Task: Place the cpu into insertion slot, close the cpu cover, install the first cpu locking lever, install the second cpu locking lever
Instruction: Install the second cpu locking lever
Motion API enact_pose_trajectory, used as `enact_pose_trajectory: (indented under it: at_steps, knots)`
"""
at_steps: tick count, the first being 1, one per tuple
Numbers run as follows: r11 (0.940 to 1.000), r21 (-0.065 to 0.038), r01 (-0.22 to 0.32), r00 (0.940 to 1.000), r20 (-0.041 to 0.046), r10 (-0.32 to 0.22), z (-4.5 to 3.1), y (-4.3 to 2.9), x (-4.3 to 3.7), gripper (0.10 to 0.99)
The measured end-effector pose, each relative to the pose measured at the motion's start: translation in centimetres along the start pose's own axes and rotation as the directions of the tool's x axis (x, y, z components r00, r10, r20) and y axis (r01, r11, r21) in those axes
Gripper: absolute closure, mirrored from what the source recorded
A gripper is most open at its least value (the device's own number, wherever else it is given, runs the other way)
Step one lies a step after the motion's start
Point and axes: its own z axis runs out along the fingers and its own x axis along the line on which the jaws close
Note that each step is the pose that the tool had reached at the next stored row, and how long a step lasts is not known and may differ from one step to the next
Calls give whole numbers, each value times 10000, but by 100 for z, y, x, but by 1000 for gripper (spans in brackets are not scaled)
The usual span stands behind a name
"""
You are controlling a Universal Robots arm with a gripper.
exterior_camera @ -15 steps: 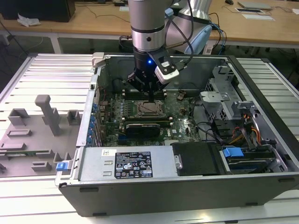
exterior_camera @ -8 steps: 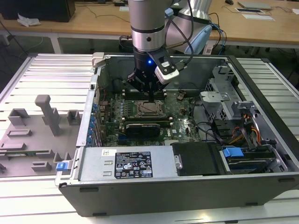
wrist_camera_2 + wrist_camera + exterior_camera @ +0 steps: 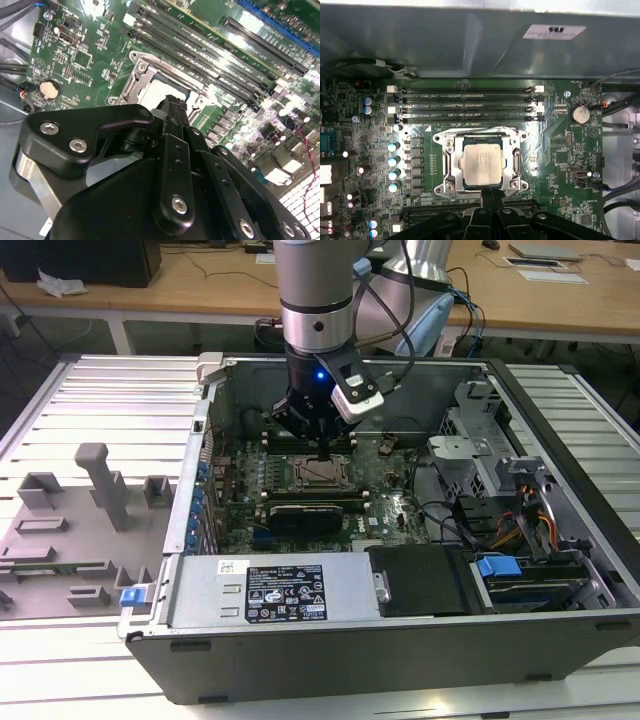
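Note:
The cpu (image 3: 481, 161), a pale silvery square, lies flat in the insertion slot on the green motherboard (image 3: 555, 150); the slot itself is mostly covered. The cpu cover (image 3: 449, 162), a grey metal frame, lies down around the chip. A thin lever wire (image 3: 480, 131) runs along each socket edge crosswise to the memory slots. My gripper (image 3: 492, 194) has its black fingers pressed together, holding nothing, with the tips above the cpu. In the exterior view the gripper (image 3: 325, 448) hangs just above the cpu (image 3: 322, 475). In the second wrist view the fingertips (image 3: 172, 107) overlap the chip (image 3: 157, 92).
Several long black memory slots (image 3: 465, 105) lie beside the socket. The open computer case (image 3: 560, 400) has steel walls all round. A drive cage with cables (image 3: 480, 450) stands at the exterior view's right. Grey fixtures (image 3: 100, 480) stand on the table at the exterior view's left.

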Motion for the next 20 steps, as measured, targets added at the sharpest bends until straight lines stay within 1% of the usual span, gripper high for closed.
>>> enact_pose_trajectory:
  at_steps: [1,2,4,6,15,16,18,20]
  knots:
    - [10000,0,-1,10000,0,1,-1,-37,5,980]
    - [10000,0,0,10000,0,0,-2,-87,15,980]
    - [10000,1,1,10000,-1,-1,-2,-149,30,980]
    - [10000,0,0,10000,0,0,-2,-185,44,980]
    - [10000,-7,-1,10000,0,1,4,-204,49,980]
    - [10000,-39,-3,10000,-1,3,15,-205,50,980]
    - [10000,-71,-7,10000,-2,7,31,-209,54,980]
    - [9999,-142,-15,10000,-2,15,64,-221,69,980]
